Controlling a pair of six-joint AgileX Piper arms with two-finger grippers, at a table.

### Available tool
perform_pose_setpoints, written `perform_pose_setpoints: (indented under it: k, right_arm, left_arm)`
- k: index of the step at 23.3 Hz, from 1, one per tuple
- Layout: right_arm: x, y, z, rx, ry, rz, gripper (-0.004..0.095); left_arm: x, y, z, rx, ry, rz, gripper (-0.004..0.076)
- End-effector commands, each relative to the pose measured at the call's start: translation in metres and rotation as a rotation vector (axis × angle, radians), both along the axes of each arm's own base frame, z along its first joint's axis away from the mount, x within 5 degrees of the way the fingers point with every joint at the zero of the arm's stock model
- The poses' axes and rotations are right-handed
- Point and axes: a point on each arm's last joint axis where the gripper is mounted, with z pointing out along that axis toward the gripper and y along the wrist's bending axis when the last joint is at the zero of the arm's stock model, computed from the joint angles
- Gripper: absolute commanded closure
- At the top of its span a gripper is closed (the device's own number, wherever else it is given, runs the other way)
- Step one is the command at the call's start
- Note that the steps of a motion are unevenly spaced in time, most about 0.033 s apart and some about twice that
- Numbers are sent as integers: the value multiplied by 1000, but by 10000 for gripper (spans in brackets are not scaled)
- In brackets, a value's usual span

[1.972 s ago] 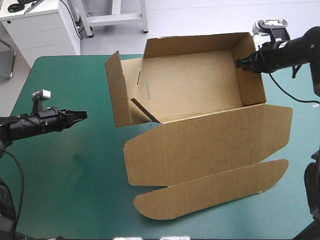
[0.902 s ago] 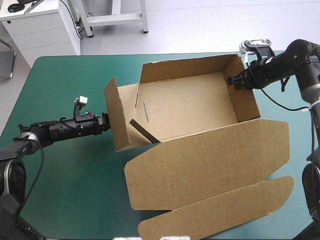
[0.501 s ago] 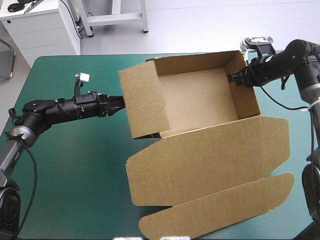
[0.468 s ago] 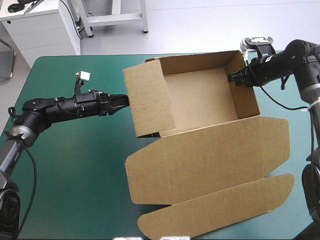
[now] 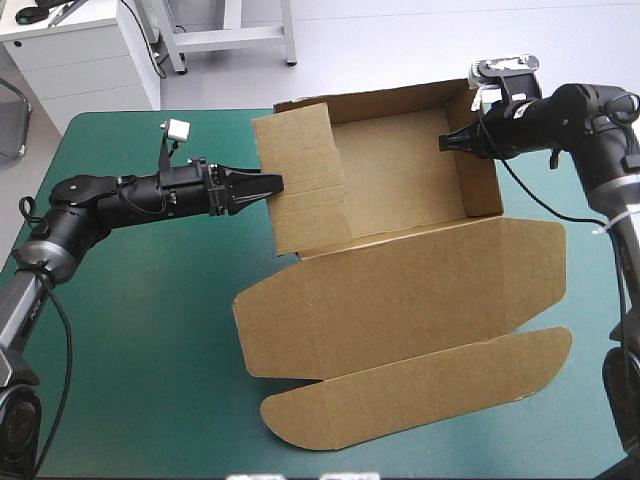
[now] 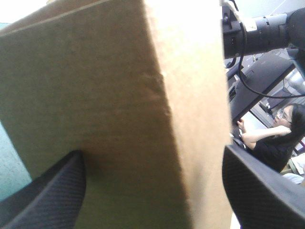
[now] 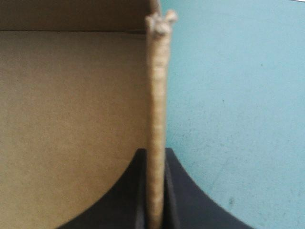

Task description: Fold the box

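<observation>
so the brown box [image 5: 400, 300] sits far-side on the table [image 5: 150, 330], long axis running between the 2 arms, right gripper [image 5: 447, 143] pinching its right wall [image 5: 482, 170], left gripper [image 5: 268, 184] spread wide with the left wall [image 5: 305, 185] dead ahead, right up against it.

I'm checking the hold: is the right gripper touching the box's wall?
Touching. The right wrist view shows the right gripper shut on the box, one black finger flat against each face of its upright wall, no gap.
</observation>
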Motion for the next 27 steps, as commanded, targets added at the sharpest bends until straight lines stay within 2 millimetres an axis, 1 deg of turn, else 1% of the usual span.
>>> perform_pose_setpoints:
  k: [1, 7, 11, 13, 14, 17, 18, 19, 21, 23, 25, 27]
  right_arm:
    - [-17, 6, 36, 44, -162, -39, 920]
    - [-24, 19, 46, 82, -209, -28, 920]
    - [-28, 25, 51, 85, -244, -22, 920]
    - [-29, 28, 52, 78, -248, -30, 920]
    - [-30, 30, 52, 68, -249, -29, 920]
    - [-29, 31, 52, 76, -259, -49, 920]
    - [-29, 31, 53, 90, -265, -58, 920]
    - [-29, 31, 54, 95, -268, -61, 920]
    - [-28, 31, 55, 122, -272, -79, 920]
    - [-28, 31, 56, 133, -279, -85, 920]
    - [-28, 32, 57, 165, -281, -88, 921]
    - [-31, 32, 61, 181, -294, -88, 921]
  left_arm:
    - [-18, -4, 32, -119, -69, -92, 162]
    - [-18, -4, 30, -100, -55, -96, 163]
    - [-18, -5, 33, -41, -46, -95, 165]
    - [-15, -8, 36, 22, -32, -64, 181]
    - [-12, -11, 40, 106, -34, -27, 199]
    - [-7, -23, 56, 242, -56, 86, 205]
    - [-8, -32, 65, 310, -65, 137, 205]
    - [-8, -37, 69, 349, -77, 173, 205]
    - [-10, -52, 86, 475, -137, 318, 225]
    - [-14, -61, 95, 499, -165, 367, 244]
    - [-17, -70, 96, 504, -145, 407, 250]
    - [-16, -74, 93, 515, -119, 452, 250]
